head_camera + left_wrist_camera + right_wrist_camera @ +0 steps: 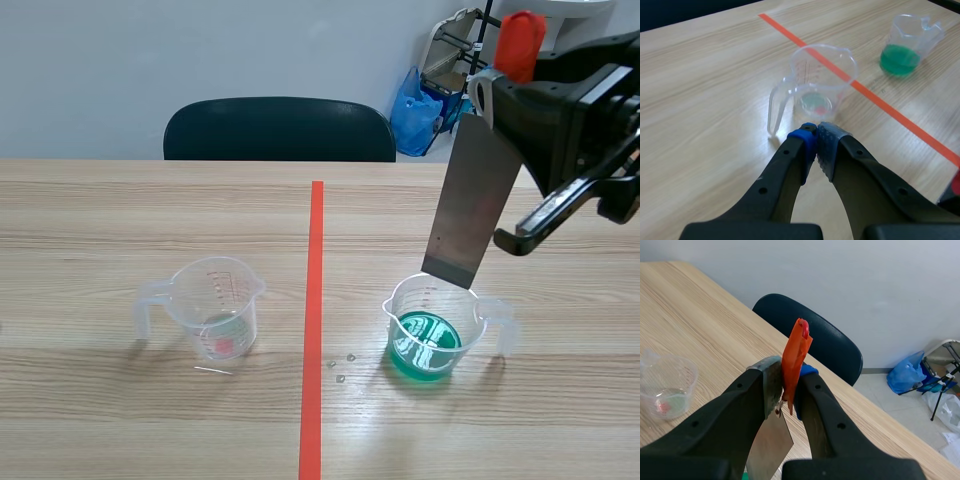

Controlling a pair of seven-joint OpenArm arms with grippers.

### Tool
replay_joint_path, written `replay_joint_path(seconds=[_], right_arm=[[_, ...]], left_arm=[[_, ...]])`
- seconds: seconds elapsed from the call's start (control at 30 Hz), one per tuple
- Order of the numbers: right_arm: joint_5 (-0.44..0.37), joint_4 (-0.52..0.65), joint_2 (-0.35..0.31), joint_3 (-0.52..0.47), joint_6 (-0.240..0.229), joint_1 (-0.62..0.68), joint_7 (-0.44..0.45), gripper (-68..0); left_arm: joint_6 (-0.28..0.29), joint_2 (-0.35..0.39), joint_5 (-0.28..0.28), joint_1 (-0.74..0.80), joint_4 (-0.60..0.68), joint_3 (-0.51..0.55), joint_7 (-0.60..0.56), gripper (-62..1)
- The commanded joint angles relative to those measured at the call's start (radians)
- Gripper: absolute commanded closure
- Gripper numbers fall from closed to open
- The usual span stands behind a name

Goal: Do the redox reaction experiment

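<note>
My right gripper (505, 85) (788, 390) is raised at the right and shut on a grey metal strip (470, 200) (769, 445) with an orange-red handle (521, 45) (795, 357). The strip hangs down, its lower end just above the rim of a clear beaker (440, 330) holding green liquid (425, 345). That beaker (910, 42) also shows far ahead in the left wrist view. A second clear beaker (212, 305) (815, 87) (665, 385) with a little liquid and a reddish spot stands left of the tape. My left gripper (816, 135) is shut on nothing, well short of it.
An orange-red tape line (313, 320) runs down the middle of the wooden table (120, 210). A dark chair (280, 130) stands at the far edge. A blue bag (415, 110) and a folded rack lie on the floor beyond. A few droplets (340, 365) sit near the green beaker.
</note>
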State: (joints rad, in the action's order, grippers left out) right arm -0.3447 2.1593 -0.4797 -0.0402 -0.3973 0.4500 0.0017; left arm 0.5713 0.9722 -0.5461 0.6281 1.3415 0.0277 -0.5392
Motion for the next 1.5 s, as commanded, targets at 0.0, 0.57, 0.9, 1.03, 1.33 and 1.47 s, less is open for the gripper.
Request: replay_joint_path(seconds=[0.0,0.57,0.9,1.03,1.33,1.47], right_arm=[[-0.007,0.021,-0.016,-0.007,0.007,-0.001,0.015,-2.0],[-0.007,0.02,-0.016,-0.007,0.007,-0.001,0.015,-2.0],[-0.007,0.02,-0.016,-0.007,0.007,-0.001,0.015,-2.0],[-0.007,0.02,-0.016,-0.007,0.007,-0.001,0.015,-2.0],[-0.007,0.02,-0.016,-0.007,0.007,-0.001,0.015,-2.0],[-0.007,0.02,-0.016,-0.007,0.007,-0.001,0.015,-2.0]], left_arm=[[0.004,-0.003,-0.03,-0.103,0.014,-0.07,0.044,-1.8],[-0.024,-0.335,-0.322,-1.004,-0.113,-0.886,0.51,-1.8],[0.028,-0.519,-0.334,-1.128,-0.268,-1.005,0.571,-1.9],[0.028,-0.56,-0.334,-1.142,-0.269,-1.006,0.597,-1.9],[0.016,-0.608,-0.333,-1.164,-0.269,-1.006,0.616,-1.9],[0.016,-0.608,-0.333,-1.166,-0.269,-1.006,0.618,-1.9]])
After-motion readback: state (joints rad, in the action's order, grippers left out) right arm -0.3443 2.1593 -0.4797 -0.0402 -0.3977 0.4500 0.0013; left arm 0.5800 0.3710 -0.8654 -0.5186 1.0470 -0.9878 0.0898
